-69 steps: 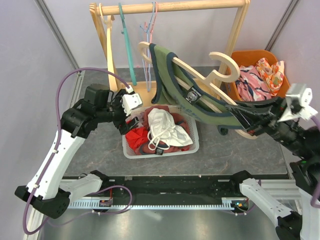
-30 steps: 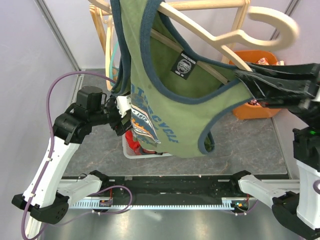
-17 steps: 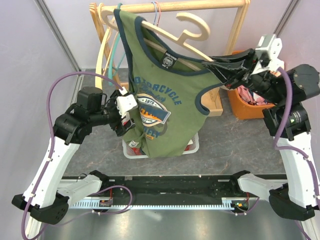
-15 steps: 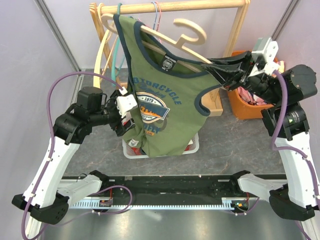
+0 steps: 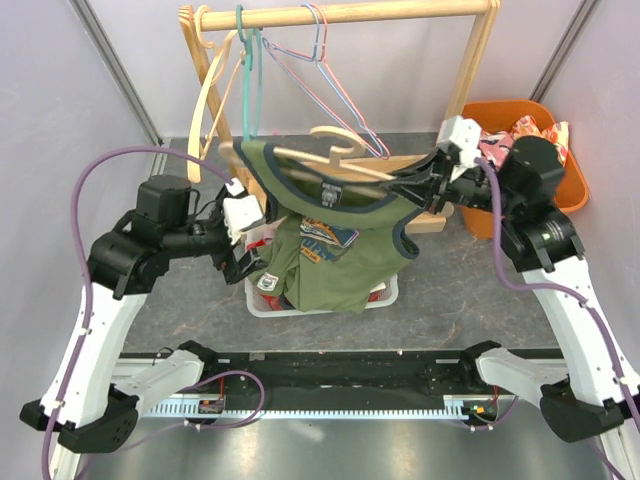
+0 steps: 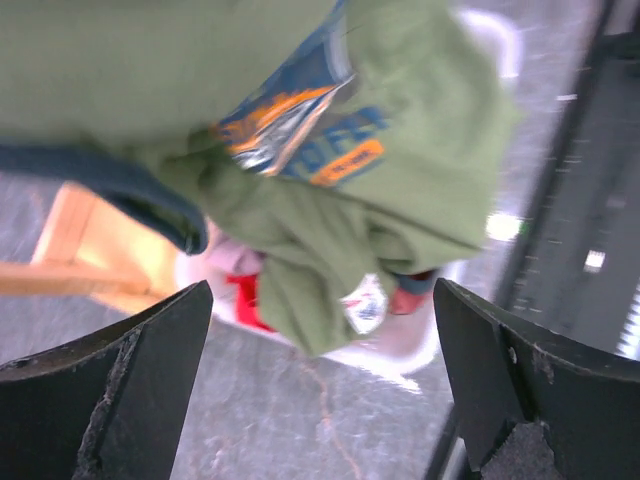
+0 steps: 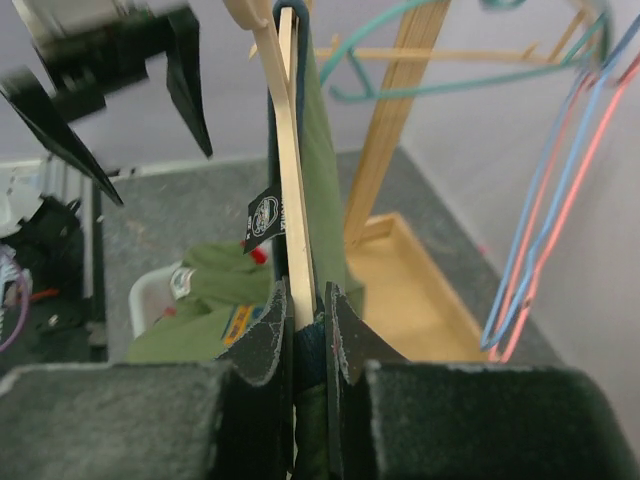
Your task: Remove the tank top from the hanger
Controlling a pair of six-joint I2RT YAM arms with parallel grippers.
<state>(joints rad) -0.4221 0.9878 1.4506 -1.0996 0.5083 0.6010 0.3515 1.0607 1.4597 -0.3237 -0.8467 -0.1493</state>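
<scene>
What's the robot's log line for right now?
right gripper: shut on wooden hanger | left gripper: open | tank top: on hanger, over white basket

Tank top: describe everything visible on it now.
The tank top is olive green knit with navy trim, a black neck label and a blue-orange chest print. It sits on the wooden hanger, which is tilted nearly flat, and its body sags crumpled over the white basket. The right gripper pinches hanger and shoulder fabric together. The left gripper is open, facing the bunched body, seemingly clear of it.
</scene>
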